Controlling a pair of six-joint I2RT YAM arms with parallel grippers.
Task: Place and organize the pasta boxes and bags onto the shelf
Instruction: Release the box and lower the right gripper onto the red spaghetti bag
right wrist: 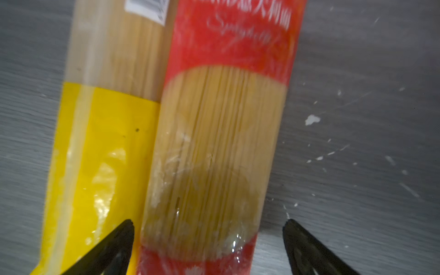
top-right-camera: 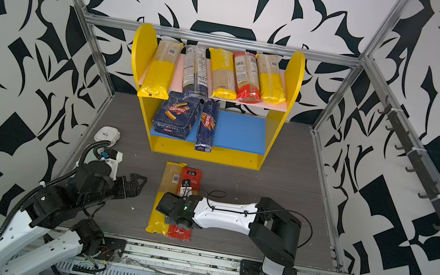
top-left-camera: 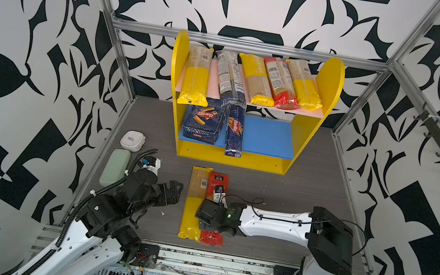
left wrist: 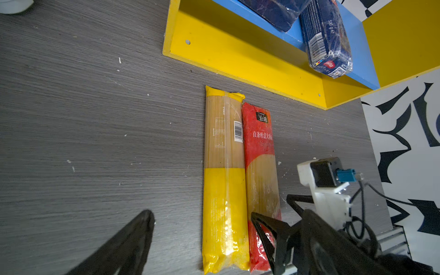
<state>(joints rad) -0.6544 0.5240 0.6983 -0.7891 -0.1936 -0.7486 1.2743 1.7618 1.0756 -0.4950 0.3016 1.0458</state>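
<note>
Red bag point(right wrist: 221, 133), seemingly untouched; tool point(right wrist: 208, 222) wide-open

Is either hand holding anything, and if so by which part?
Nothing is held. The right hand is open astride the red bag, not closed on it; the left hand is open and empty.

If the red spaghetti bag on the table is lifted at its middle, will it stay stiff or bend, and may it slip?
Probably fairly stiff: the red spaghetti bag is packed with straight strands. Its glossy film may slip. The yellow bag touching it may shift too.
</note>
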